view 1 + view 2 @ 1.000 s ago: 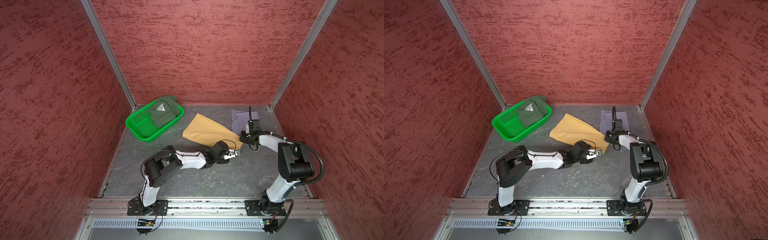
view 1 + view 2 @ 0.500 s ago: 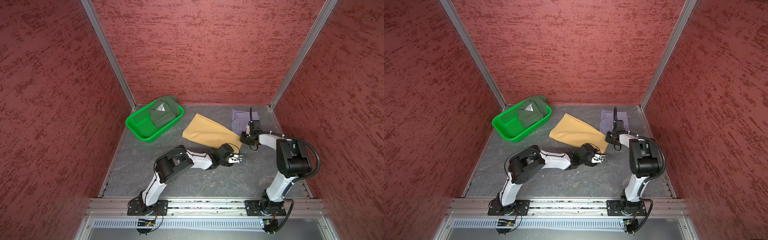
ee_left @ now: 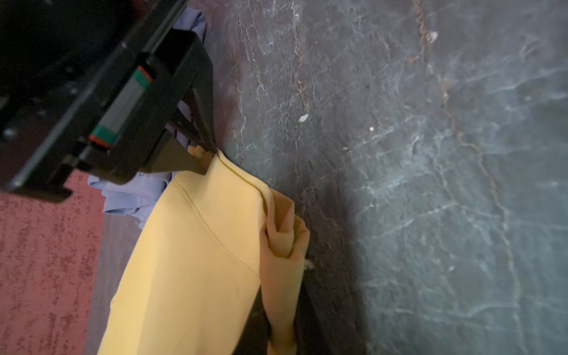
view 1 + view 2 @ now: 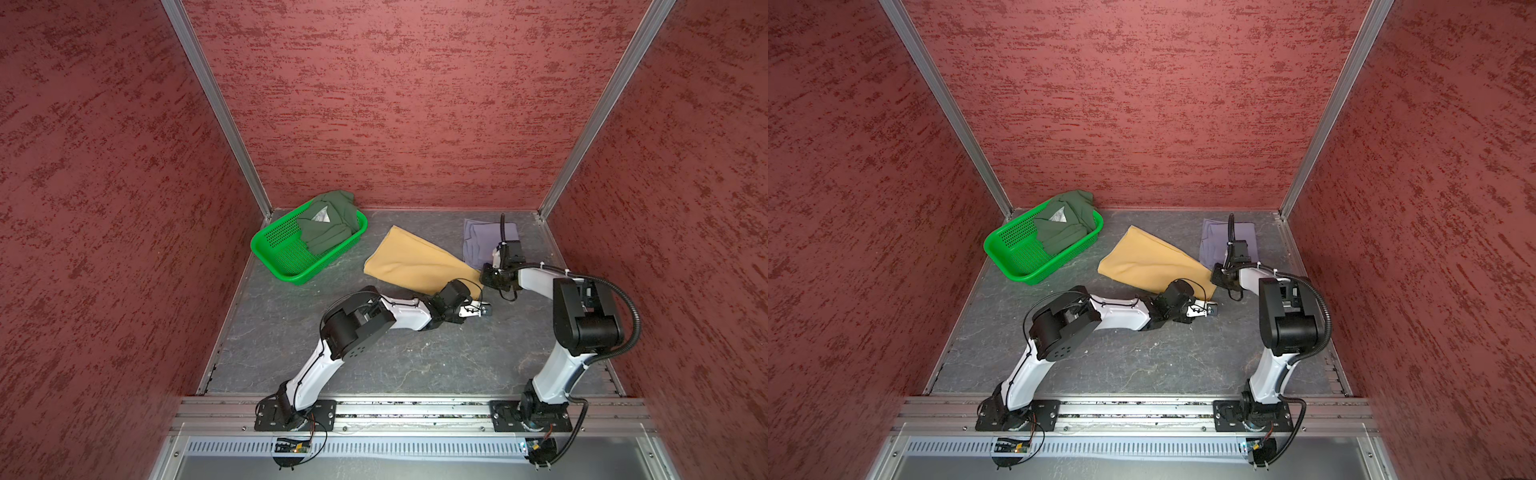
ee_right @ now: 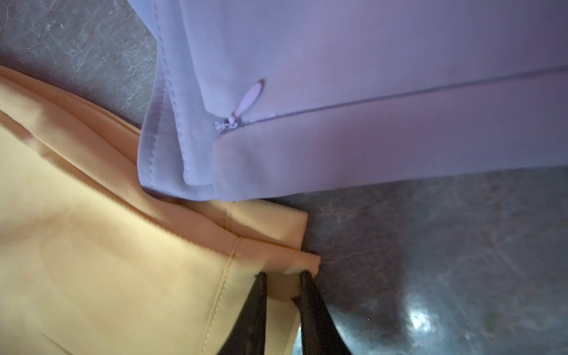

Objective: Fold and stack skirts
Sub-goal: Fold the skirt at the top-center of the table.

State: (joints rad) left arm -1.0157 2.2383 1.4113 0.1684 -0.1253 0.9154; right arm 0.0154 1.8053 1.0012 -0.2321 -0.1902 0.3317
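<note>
In both top views we see the mustard-yellow cloth skirt (image 4: 415, 262) (image 4: 1150, 262) spread flat on the dark grey marbled tabletop (image 4: 415, 357). The lavender-grey cloth skirt (image 4: 478, 241) lies folded near the back right corner, and the dark green cloth skirt (image 4: 328, 224) is heaped in the bright green perforated plastic basket (image 4: 270, 257) at back left. The left gripper (image 4: 482, 309) and right gripper (image 4: 485, 277) meet at the mustard-yellow cloth skirt's narrow near end. From the left wrist we see the right gripper (image 3: 209, 156) with its black tips pinched on one corner of that end. A bunched fold runs between the left gripper's own dark fingers (image 3: 307, 307), closed on the cloth too. From the right wrist we see two fingertips (image 5: 261, 285) nearly together, clamping the yellow hem. The lavender-grey cloth skirt (image 5: 338, 92) overlaps its edge, zip pull (image 5: 250, 95) showing.
</note>
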